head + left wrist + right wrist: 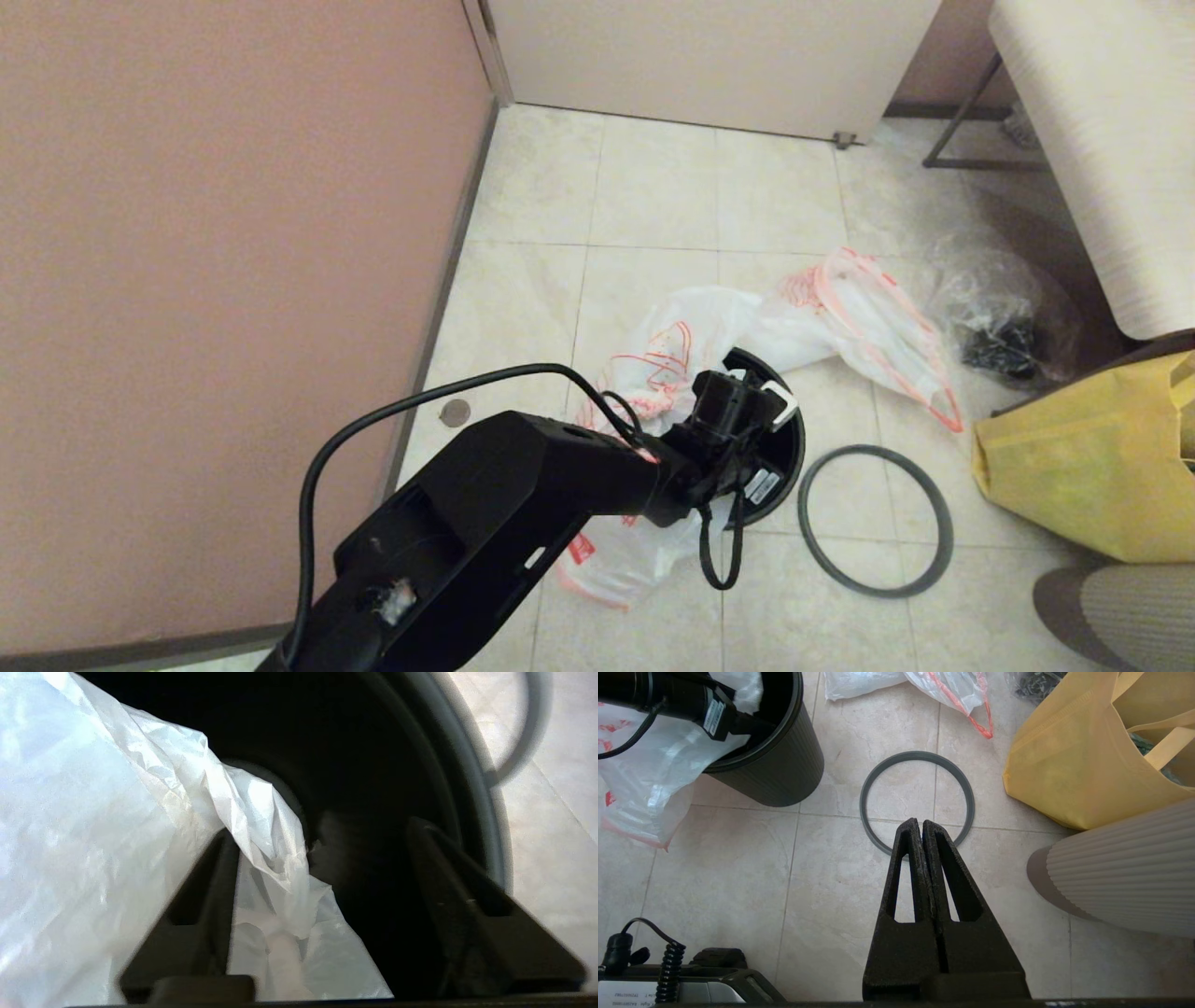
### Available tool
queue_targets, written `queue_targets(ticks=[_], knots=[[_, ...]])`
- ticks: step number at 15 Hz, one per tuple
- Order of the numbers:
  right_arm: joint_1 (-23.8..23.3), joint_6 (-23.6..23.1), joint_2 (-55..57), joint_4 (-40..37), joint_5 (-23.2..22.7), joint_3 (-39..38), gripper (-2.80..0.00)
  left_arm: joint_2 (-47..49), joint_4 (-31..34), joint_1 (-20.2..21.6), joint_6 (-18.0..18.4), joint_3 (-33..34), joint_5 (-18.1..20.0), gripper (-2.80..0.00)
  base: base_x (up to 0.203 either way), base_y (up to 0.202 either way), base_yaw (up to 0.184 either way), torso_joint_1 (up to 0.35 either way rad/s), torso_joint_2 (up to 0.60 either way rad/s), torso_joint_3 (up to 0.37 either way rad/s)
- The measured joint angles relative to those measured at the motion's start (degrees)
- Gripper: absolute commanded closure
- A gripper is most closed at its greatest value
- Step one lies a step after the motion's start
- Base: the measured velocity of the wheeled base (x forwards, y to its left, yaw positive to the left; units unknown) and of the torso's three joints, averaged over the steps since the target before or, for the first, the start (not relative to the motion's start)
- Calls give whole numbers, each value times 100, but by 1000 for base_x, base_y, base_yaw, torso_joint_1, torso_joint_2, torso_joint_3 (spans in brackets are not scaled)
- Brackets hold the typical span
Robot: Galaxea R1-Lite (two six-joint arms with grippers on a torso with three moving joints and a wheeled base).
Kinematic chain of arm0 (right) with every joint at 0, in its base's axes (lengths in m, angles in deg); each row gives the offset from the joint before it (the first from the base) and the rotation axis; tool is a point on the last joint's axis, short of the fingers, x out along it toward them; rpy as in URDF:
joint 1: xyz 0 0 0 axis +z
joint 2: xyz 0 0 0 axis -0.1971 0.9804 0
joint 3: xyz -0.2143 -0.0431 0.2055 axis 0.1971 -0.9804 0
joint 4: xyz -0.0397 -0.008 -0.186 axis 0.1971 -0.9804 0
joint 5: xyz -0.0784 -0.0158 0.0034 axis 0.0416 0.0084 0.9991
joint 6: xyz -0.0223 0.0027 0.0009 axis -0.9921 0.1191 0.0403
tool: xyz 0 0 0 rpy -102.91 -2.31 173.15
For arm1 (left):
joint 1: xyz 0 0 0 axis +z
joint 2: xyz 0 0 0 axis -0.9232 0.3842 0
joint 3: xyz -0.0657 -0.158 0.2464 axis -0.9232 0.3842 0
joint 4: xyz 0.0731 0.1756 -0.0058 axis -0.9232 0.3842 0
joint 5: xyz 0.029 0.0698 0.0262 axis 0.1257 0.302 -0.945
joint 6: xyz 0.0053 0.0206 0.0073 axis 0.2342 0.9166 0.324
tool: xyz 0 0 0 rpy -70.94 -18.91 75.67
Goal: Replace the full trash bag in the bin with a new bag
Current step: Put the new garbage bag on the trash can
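Inside the bin (789, 448) our left gripper (322, 858), fingers spread and empty, tucks the new bag (93, 835) down; right gripper (921, 828) closed, empty, parked above the grey hoop (878, 772).

L arm is reaching forward and down across the head view, black forearm w/ a looped cable running along it, wrist angling downward. The black two-finger left gripper (322, 849) is pointing down, fingers standing wide apart. The black two-finger right gripper (920, 826) is held high, pointing downward, fingers pressing together w/ nothing between them. R arm isn't showing in the head view; only its gripper shows, in its own wrist view.
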Motion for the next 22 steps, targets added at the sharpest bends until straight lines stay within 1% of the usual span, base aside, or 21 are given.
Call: queue_targets(ticks=[1, 2, 4, 6, 8, 11, 13, 15, 19, 20, 22], knots=[[0, -1, 0, 0, -1, 0, 0, -45, 21, -95, -138, 43, -169, -280, 0, 0, 0, 0, 0, 0], [0, -1, 0, 0, -2, 0, 0, -98, 81, -183, -195, 73, -267, -280, 0, 0, 0, 0, 0, 0], [0, -1, 0, 1, -2, 0, 0, -212, 275, -289, -234, 95, -526, -280, 0, 0, 0, 0, 0, 0], [0, 0, 2, 0, -2, 0, 0, -264, 377, -370, -275, 63, -634, -280, 0, 0, 0, 0, 0, 0], [0, -2, 2, 0, 0, 0, 0, -286, 285, -313, -379, 37, -689, -280, 0, 0, 0, 0, 0, 0], [0, -1, 2, 0, -2, 0, 0, -305, -319, -287, -432, 38, -845, -280, 0, 0, 0, 0, 0, 0], [0, 0, 2, 0, -1, 0, 0, -314, -380, -249, -468, 82, -954, -280, 0, 0, 0, 0, 0, 0], [0, -2, 2, 0, -2, 0, 0, -325, -387, -261, -601, 120, -1030, -280, 0, 0, 0, 0, 0, 0], [0, -2, 2, 0, 0, 0, 0, -348, -394, -234, -625, 168, -1304, -280, 0, 0, 0, 0, 0, 0], [0, -2, 2, 0, -2, 0, 0, -353, -399, -203, -634, 170, -1406, 0, 0, 0, 0, 0, 0, 0], [0, -2, 2, 0, -2, 0, 0, -355, -394, -124, -656, 181, -1453, 0, 0, 0, 0, 0, 0, 0]])
